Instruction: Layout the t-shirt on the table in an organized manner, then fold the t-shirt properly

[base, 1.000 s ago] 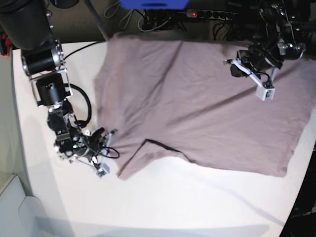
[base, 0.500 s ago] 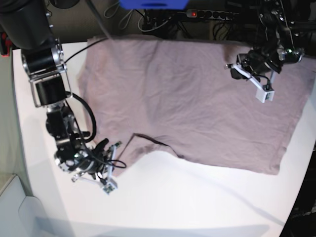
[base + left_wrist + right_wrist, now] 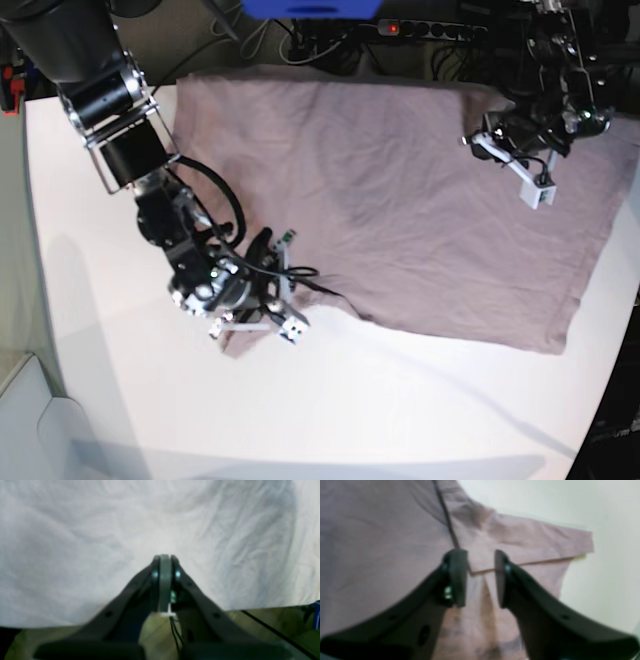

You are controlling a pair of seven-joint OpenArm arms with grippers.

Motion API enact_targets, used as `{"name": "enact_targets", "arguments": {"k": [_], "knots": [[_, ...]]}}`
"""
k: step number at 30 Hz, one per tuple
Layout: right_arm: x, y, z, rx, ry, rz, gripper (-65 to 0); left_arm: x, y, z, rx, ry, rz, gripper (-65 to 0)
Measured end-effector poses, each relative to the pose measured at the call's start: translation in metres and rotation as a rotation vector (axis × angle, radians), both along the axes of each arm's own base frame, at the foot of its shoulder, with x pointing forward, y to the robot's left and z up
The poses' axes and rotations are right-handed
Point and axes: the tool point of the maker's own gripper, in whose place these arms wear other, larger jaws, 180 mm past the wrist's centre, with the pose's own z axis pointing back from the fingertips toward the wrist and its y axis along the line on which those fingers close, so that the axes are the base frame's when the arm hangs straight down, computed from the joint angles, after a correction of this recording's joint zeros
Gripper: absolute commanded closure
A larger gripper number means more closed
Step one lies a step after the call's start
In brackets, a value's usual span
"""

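two pincers are in view. the right gripper (image 3: 476,578) has its two black fingers (image 3: 456,577) a little way apart, with a narrow gap, and nothing is pinched between them. it hangs right over the sleeve end of the t-shirt (image 3: 400,200), where a dark seam and a folded edge show through the gap. if the tips touch the cloth, i cannot tell. in the base view this gripper (image 3: 262,318) sits at the near left corner of the shirt.

the left gripper (image 3: 165,562) is closed tight, its two fingers pressed flat together with no gap. it points at the shirt's cloth, which looks pale and washed out in its own camera. i cannot tell if any cloth is caught between the tips. in the base view this gripper (image 3: 520,160) is over the far right part of the shirt.

half a second ago the right gripper was closed and sat on the bare table (image 3: 400,410) just off the shirt's sleeve corner. now it has moved in over that corner and has opened up. the left gripper has hardly moved. the shirt lies about the same.

count: one t-shirt, spread out flat with soft wrinkles on one white table, two arms, two grippers.
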Motion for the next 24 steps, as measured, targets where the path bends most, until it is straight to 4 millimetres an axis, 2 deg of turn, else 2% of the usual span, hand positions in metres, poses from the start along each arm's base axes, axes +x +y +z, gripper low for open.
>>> {"name": "enact_targets", "arguments": {"k": [4,6,10,13,17,22,24], "knots": [[0.008,-0.011,0.001,-0.097,-0.066,0.010,-29.1,-0.001,0.000,-0.001,0.000,0.003,0.000,0.0],[0.012,-0.007,-0.001,-0.123,-0.098,0.021,-29.1,0.000,0.000,0.000,0.000,0.001,-0.001,0.0],[0.002,0.002,-0.022,-0.140,-0.092,0.049,-29.1,-0.001,0.000,-0.002,-0.001,0.008,0.003,0.0],[-0.005,-0.001,-0.031,-0.161,-0.077,0.053,-29.1,-0.008,0.015,-0.015,0.073,0.059,0.012,0.0],[0.001,-0.003,-0.026,-0.173,-0.096,0.051,-29.1,-0.006,0.021,-0.021,0.104,0.073,0.020,0.0],[-0.001,-0.002,-0.028,-0.168,-0.092,0.053,-28.9,-0.002,0.024,-0.022,0.105,0.048,0.036,0.0],[0.000,-0.002,-0.028,-0.168,-0.092,0.052,-26.5,0.000,0.025,-0.025,0.097,0.037,0.047,0.0]]}}
